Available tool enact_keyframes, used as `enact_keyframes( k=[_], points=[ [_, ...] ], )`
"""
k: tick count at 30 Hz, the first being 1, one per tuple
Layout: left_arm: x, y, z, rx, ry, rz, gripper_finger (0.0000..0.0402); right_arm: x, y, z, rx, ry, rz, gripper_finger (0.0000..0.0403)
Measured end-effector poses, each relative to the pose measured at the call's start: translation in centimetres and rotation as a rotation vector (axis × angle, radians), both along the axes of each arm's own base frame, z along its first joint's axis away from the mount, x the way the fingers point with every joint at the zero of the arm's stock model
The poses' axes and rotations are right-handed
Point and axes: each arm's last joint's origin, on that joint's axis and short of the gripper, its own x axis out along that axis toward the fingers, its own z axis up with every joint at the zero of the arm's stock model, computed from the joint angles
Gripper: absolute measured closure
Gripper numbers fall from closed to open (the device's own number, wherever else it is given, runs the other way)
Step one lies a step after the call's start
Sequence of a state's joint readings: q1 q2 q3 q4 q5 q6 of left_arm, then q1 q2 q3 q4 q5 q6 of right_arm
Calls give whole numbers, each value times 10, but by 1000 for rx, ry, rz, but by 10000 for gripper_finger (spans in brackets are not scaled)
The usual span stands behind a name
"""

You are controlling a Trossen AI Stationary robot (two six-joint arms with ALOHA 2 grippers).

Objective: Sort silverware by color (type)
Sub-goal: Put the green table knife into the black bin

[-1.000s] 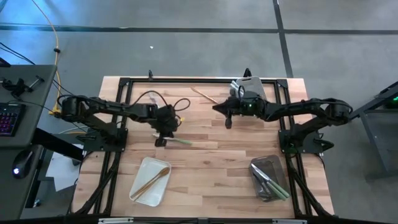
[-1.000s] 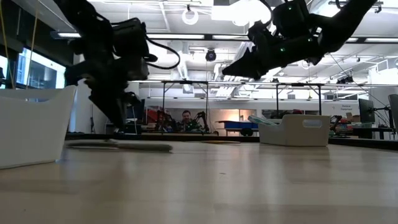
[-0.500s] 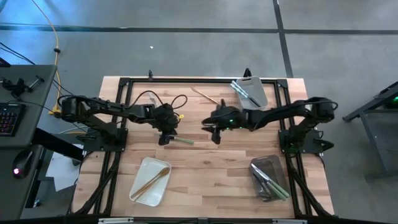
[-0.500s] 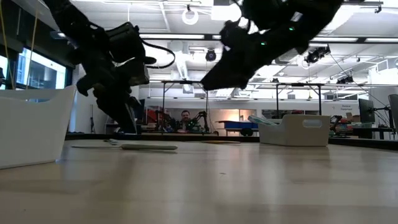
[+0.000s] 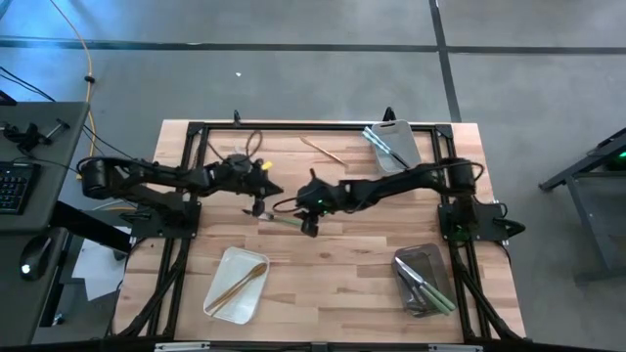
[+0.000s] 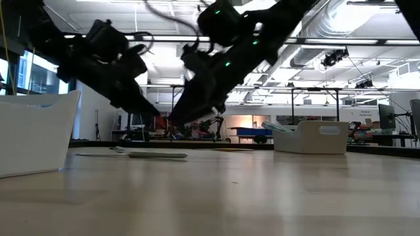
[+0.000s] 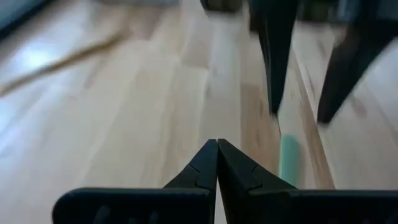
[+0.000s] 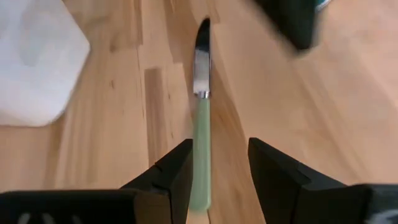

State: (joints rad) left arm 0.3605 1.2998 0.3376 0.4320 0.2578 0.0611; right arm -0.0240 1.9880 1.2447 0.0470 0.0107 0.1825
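Observation:
A pale-green-handled knife [image 8: 200, 137] with a silver blade lies flat on the wooden table [image 5: 333, 254], seen in the high view as a thin strip [image 5: 284, 220]. My right gripper [image 8: 217, 152] is open just above it. Its two fingers stand on either side of the handle's free end, and I see no touch. My left gripper [image 7: 216, 149] is shut and empty. It hovers a little to the far left of the knife [image 5: 260, 202], and the green handle [image 7: 289, 158] shows beside its tip.
A white tray [image 5: 235, 282] with gold pieces sits near left. A tray [image 5: 423, 279] with green-handled pieces sits near right. A grey tray [image 5: 396, 145] with blue-handled pieces sits far right. One gold piece [image 5: 318, 149] lies loose near the far edge.
My right gripper has swung from the far-right tray toward the table's left and near edge, sinking to the knife, and has opened. My left gripper has drawn back from the knife toward the far edge and tipped up from pointing down. The knife stays flat on the table.

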Motion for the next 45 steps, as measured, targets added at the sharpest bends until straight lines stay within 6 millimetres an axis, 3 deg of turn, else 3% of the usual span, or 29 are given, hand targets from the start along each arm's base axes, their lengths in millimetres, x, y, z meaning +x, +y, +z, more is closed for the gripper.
enact_keyframes(
  k=[6,13,22,26,32,45],
  points=[
    [-13,6,0,6,-146,81,401,22,3,-15,5,73,21,263],
    [-21,9,-3,48,-201,195,401,27,10,-38,19,159,44,270],
    [-24,12,6,107,-326,343,401,21,10,-46,48,264,23,367],
    [-24,13,10,122,-366,350,401,16,12,-49,92,329,22,396],
    [-24,13,11,159,-369,346,401,2,20,-41,150,451,-7,393],
    [-24,14,11,165,-366,344,401,-42,65,-31,167,819,-85,391]
  ],
)
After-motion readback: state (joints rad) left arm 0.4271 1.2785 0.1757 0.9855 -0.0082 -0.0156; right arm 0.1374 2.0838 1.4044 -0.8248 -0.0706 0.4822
